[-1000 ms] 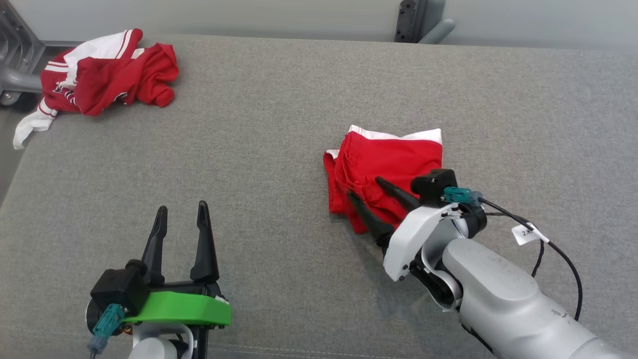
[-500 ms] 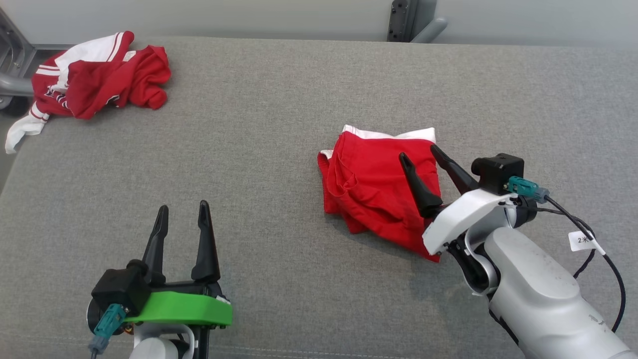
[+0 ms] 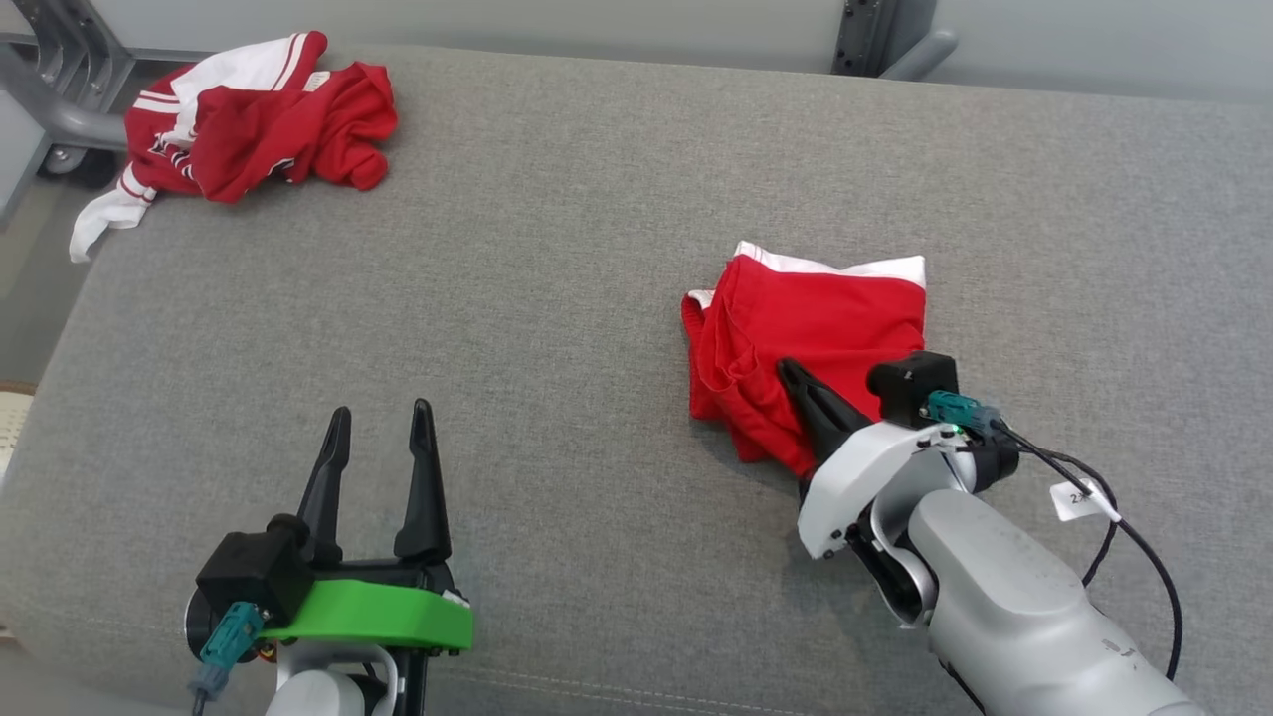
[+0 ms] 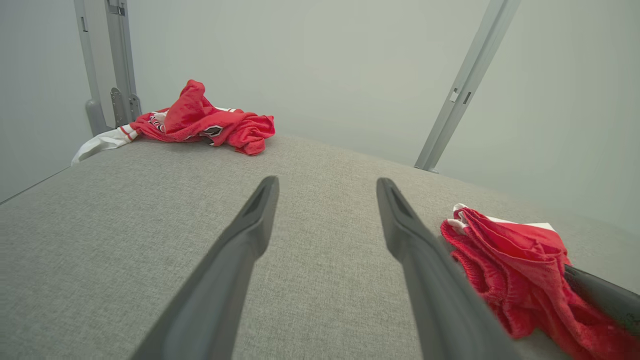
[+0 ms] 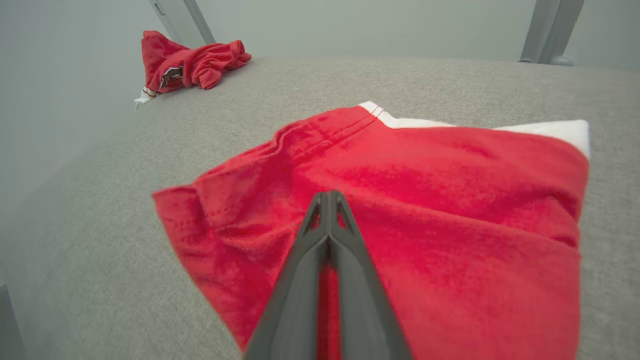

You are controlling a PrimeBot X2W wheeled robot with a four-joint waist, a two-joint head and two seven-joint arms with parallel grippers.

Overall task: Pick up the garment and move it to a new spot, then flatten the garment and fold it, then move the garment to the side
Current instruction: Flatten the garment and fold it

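Note:
The garment (image 3: pixel 816 318), red shorts with a white band, lies folded in a compact pile right of centre on the grey padded surface (image 3: pixel 557 259). My right gripper (image 3: pixel 793 375) rests on its near edge, shut, with red cloth showing in the slit between the fingers. In the right wrist view the closed fingertips (image 5: pixel 328 196) lie over the red garment (image 5: pixel 450 190). My left gripper (image 3: pixel 383 418) hovers open at the lower left, well apart from the garment. The left wrist view has that gripper (image 4: pixel 325 182) spread wide, with the garment (image 4: pixel 510 260) to its right.
A second crumpled red and white garment (image 3: pixel 249 119) lies at the far left corner, part of it hanging over the edge; it is also in the left wrist view (image 4: pixel 200 122) and right wrist view (image 5: pixel 190 65). Grey metal frame posts (image 3: pixel 875 40) stand behind the surface.
My right gripper has shut and moved from over the garment's right side to its near edge. The camera has shifted, so the whole scene sits further right. The left gripper stays open.

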